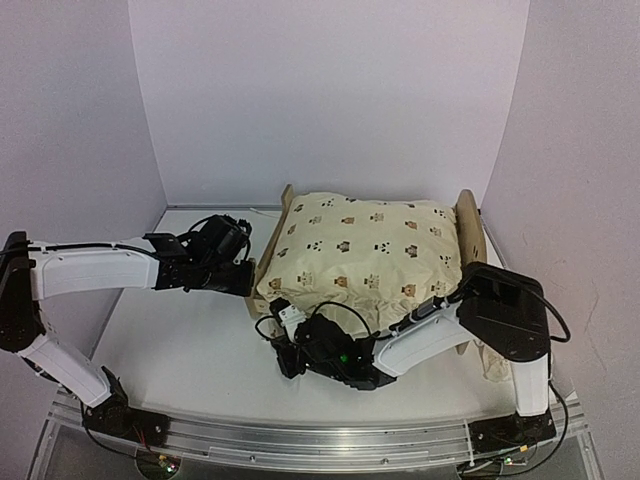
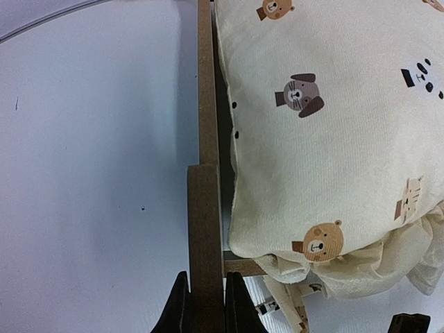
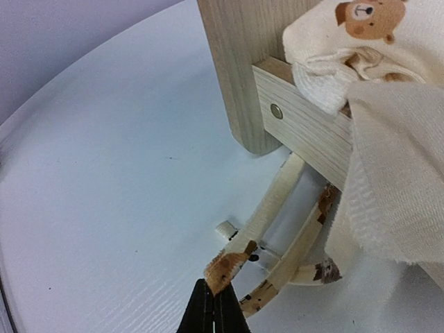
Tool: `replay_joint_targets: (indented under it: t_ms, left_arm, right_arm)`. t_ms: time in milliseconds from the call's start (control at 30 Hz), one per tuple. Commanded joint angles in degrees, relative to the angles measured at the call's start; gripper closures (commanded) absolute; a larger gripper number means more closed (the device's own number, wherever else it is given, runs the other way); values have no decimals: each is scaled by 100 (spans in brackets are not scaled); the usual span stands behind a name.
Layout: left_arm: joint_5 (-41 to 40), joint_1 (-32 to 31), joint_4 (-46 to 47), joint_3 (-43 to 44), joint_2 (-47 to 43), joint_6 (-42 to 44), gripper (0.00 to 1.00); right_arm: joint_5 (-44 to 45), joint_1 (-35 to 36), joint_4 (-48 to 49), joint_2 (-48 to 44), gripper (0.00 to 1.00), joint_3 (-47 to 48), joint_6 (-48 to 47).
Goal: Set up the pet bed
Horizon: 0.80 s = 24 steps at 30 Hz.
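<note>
White table (image 1: 180,350), plain pale walls (image 1: 330,90) on three sides. Bed (image 1: 272,240) stands mid-table, cushion (image 1: 370,250) on it. Left gripper (image 2: 206,312) clamped on the bed's end; right gripper (image 3: 213,309) pinched on a cushion tie (image 3: 270,208).

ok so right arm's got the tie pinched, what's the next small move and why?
Probably pull the tie slightly outward, clear of the wooden leg. The right fingers are shut on its printed end, yet the strap lies slack and curved on the table under the side rail. The left fingers clamp the end board, so the bed should hold steady against the tug.
</note>
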Motion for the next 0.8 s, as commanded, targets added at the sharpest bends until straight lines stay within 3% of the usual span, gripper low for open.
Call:
replay_joint_targets:
  t_ms: [0, 167, 267, 367, 533, 633, 767]
  left_arm:
    - [-294, -18, 528, -72, -232, 250, 95]
    - [-189, -18, 370, -110, -268, 183, 80]
    - [-92, -18, 197, -88, -325, 155, 61]
    - [30, -18, -26, -40, -477, 162, 50]
    - [313, -26, -584, 54, -802, 188, 47]
    - [530, -38, -783, -125, -1081, 196, 48]
    - [772, -116, -1034, -342, -1455, 189, 49]
  right_arm:
    - [-124, 131, -1214, -551, 100, 88, 447]
    - [-218, 129, -1864, -645, 88, 287, 503]
    - [-299, 129, -2138, -687, 80, 430, 547]
    - [-532, 130, -2462, -800, 66, 619, 540]
    - [-537, 119, -3064, -1280, 58, 643, 395]
    - [-365, -57, -3479, -1656, 56, 516, 557]
    - [-784, -478, -3646, -1739, 55, 430, 965]
